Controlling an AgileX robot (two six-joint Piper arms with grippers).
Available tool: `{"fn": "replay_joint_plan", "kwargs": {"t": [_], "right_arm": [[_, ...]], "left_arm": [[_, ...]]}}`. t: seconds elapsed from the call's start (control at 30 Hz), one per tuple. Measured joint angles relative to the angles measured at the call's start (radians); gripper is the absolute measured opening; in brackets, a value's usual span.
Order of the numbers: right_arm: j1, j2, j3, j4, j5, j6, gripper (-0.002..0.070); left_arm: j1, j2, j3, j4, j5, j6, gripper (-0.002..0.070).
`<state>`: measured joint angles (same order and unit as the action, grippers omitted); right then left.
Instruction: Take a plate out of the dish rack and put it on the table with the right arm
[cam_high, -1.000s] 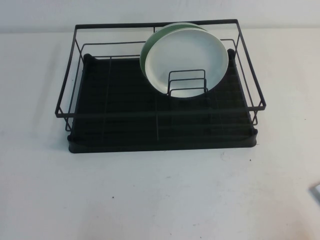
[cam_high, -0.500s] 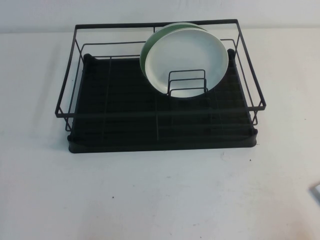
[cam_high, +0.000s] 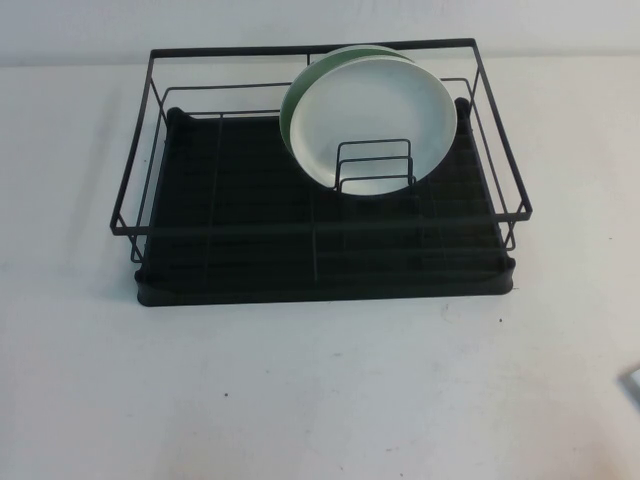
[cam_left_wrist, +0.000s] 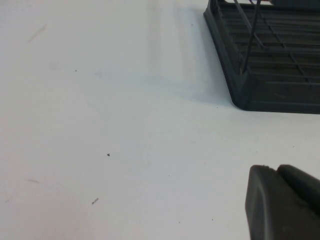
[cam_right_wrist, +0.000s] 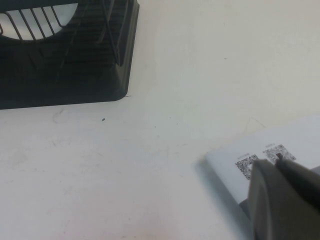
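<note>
The black wire dish rack (cam_high: 250, 230) sits mid-table in the high view. The white plate (cam_high: 375, 110) stands on edge in its right half, in the small wire holder (cam_high: 375, 165). Neither arm shows in the high view. My right gripper (cam_right_wrist: 274, 162) is shut and holds nothing. It hovers low over the table (cam_high: 300, 390), off the rack's near right corner (cam_right_wrist: 120, 80). A pale plate face (cam_right_wrist: 65, 12) shows through the wires there. My left gripper (cam_left_wrist: 274, 170) is shut and empty, off the rack's near left corner (cam_left_wrist: 240, 90).
A greener plate (cam_high: 287, 120) stands right behind the white one. A white card with QR codes (cam_right_wrist: 260, 150) lies on the table under my right gripper, and shows at the right edge of the high view (cam_high: 633, 385). Bare white table lies in front of the rack.
</note>
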<state>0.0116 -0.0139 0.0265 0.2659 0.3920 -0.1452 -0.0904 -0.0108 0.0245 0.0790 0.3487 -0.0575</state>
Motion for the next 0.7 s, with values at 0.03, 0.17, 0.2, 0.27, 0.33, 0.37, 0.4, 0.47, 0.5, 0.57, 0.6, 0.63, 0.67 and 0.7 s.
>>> {"fn": "replay_joint_plan", "kwargs": {"t": [0.03, 0.17, 0.2, 0.27, 0.33, 0.37, 0.4, 0.47, 0.5, 0.57, 0.6, 0.63, 0.67, 0.7], "right_arm": [[0.000, 0.000, 0.000, 0.000, 0.000, 0.000, -0.0018], [0.000, 0.000, 0.000, 0.018, 0.000, 0.000, -0.0018], [0.000, 0.000, 0.000, 0.028, 0.000, 0.000, -0.0018], [0.000, 0.000, 0.000, 0.047, 0.000, 0.000, -0.0018], [0.000, 0.000, 0.002, 0.106, -0.010, 0.000, -0.0018], [0.000, 0.000, 0.002, 0.156, -0.018, 0.000, -0.0018], [0.000, 0.000, 0.003, 0.210, -0.032, 0.000, -0.0018], [0.000, 0.000, 0.003, 0.315, -0.072, 0.000, -0.0018], [0.000, 0.000, 0.003, 0.376, -0.095, 0.000, -0.0018], [0.000, 0.000, 0.003, 0.495, -0.132, 0.000, -0.0018], [0.000, 0.000, 0.003, 0.563, -0.149, 0.000, -0.0018], [0.000, 0.000, 0.003, 0.614, -0.163, 0.000, -0.0018], [0.000, 0.000, 0.003, 0.667, -0.178, 0.000, -0.0018], [0.000, 0.000, 0.003, 0.702, -0.191, 0.000, -0.0018]], "left_arm": [[0.000, 0.000, 0.000, 0.000, 0.000, 0.000, -0.0004], [0.000, 0.000, 0.000, 0.000, 0.000, 0.000, -0.0004], [0.000, 0.000, 0.000, 0.000, 0.000, 0.000, -0.0004], [0.000, 0.000, 0.000, 0.000, 0.000, 0.000, -0.0004], [0.000, 0.000, 0.000, 0.000, 0.000, 0.000, -0.0004], [0.000, 0.000, 0.000, 0.000, 0.000, 0.000, -0.0004], [0.000, 0.000, 0.000, 0.000, 0.000, 0.000, -0.0004], [0.000, 0.000, 0.000, 0.000, 0.000, 0.000, -0.0004], [0.000, 0.000, 0.000, 0.000, 0.000, 0.000, -0.0004], [0.000, 0.000, 0.000, 0.000, 0.000, 0.000, -0.0004], [0.000, 0.000, 0.000, 0.000, 0.000, 0.000, -0.0004], [0.000, 0.000, 0.000, 0.000, 0.000, 0.000, -0.0004], [0.000, 0.000, 0.000, 0.000, 0.000, 0.000, -0.0004], [0.000, 0.000, 0.000, 0.000, 0.000, 0.000, -0.0004]]}}
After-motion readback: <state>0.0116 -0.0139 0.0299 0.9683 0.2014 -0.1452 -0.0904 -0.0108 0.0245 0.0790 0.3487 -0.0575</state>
